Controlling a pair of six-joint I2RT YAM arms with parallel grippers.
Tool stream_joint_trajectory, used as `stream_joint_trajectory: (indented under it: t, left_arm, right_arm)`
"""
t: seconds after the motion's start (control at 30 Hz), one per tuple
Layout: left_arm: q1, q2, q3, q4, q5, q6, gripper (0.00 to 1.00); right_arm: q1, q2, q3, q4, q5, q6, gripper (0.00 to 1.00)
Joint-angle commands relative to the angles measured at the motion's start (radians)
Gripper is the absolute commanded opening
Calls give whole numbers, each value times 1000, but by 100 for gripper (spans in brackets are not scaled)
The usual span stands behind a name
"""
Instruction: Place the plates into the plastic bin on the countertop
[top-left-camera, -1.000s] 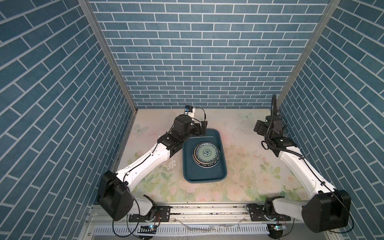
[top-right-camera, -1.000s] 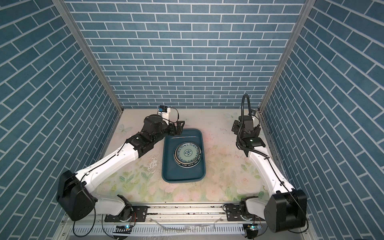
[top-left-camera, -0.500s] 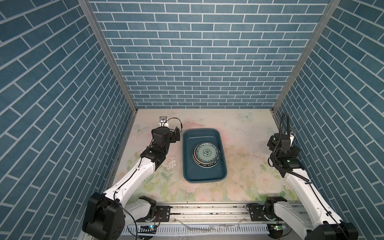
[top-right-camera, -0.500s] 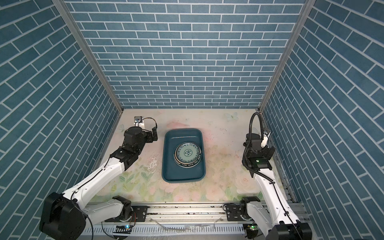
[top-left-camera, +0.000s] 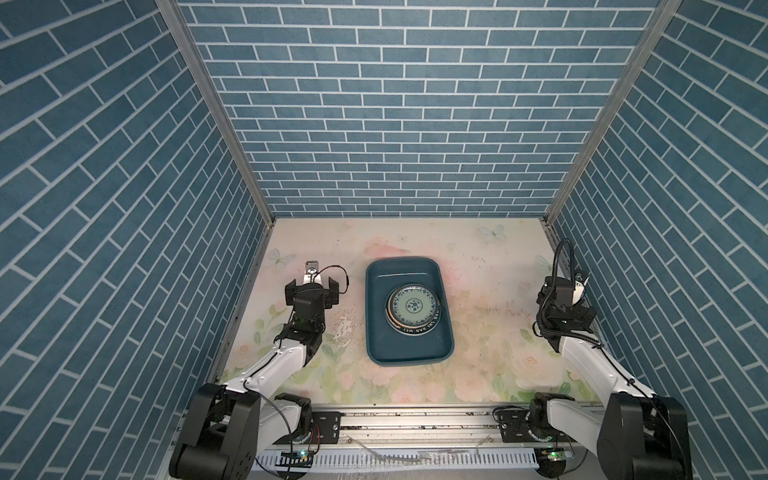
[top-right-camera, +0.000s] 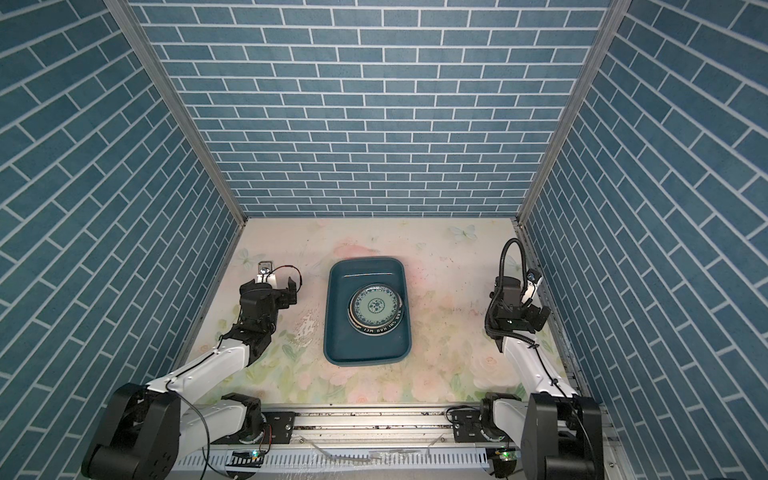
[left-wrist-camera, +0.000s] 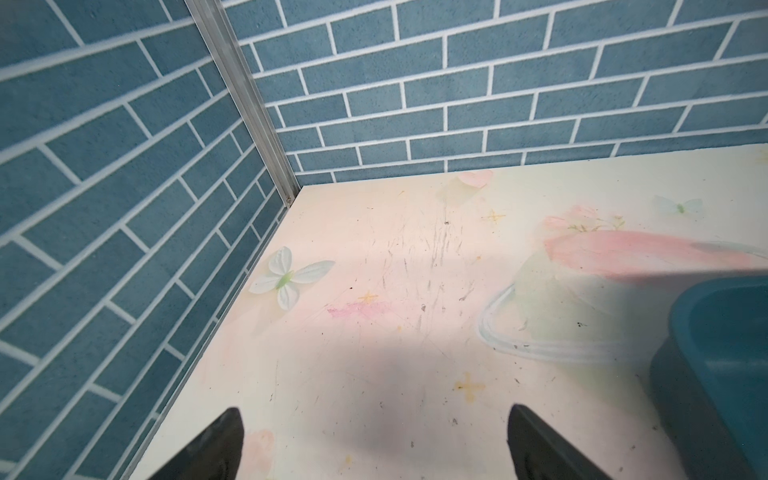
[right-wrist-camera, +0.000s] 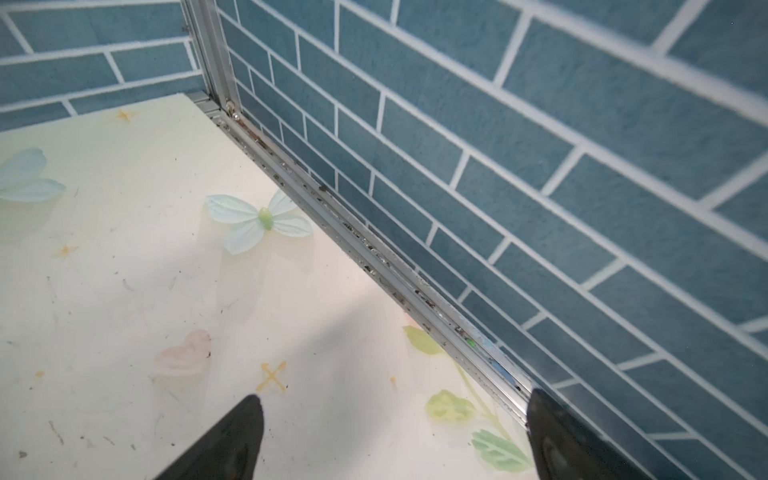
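Both top views show the left tool (top-left-camera: 311, 286) and right tool (top-left-camera: 567, 318), wide and empty, drawn back from the plastic bin (top-left-camera: 409, 360), where the plates (top-left-camera: 412, 307) are stacked, so the task is judged complete.

Glossy glazed plates (top-left-camera: 412, 308), smooth faintly shiny plastic bin (top-left-camera: 409, 347), matt printed tabletop (top-left-camera: 490, 332) (scuffed, print flaking in one patch), brushed metal corner posts (top-left-camera: 217, 108)

Blue brick-patterned walls (top-left-camera: 395, 124) with white joints enclose three sides, meeting at silver metal corner posts (top-left-camera: 218, 112). The pale flower-printed tabletop (top-left-camera: 498, 340) has a metal rail (top-left-camera: 415, 417) along its front edge.
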Motion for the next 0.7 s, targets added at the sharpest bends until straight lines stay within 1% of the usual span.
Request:
stream_joint_trajectory:
  t: [0.0,0.07,0.13,0.17,0.3,0.37,0.4,0.5,0.57,0.67]
  left_arm:
    - [22,47,-57,183,-2,32,100]
    - [36,78,-88,267,0,35,100]
    - [51,106,-104,329,2,37,100]
    - [57,120,-109,355,3,39,100]
    - [93,204,-132,491,22,32,100]
    - [107,247,-127,514,42,21,100]
    - [110,274,-125,533,54,22,100]
    - [112,338,-115,572,74,28,100]
    - [112,380,-110,607,77,35,100]
    - [120,367,-94,552,101,29,100]
  right_arm:
    - [-9,59,-18,162,-71,-50,98]
    - [-11,81,-65,302,-101,-78,98]
    - [-14,109,-137,512,-154,-105,98]
    - [-16,124,-156,571,-177,-113,99]
    - [-19,184,-118,534,-246,-100,99]
    - [-19,205,-133,623,-254,-95,99]
    - [-19,222,-136,640,-263,-86,99]
    - [-19,281,-156,740,-298,-110,99]
    - [-19,282,-165,758,-307,-113,99]
    - [-19,285,-170,771,-324,-115,99]
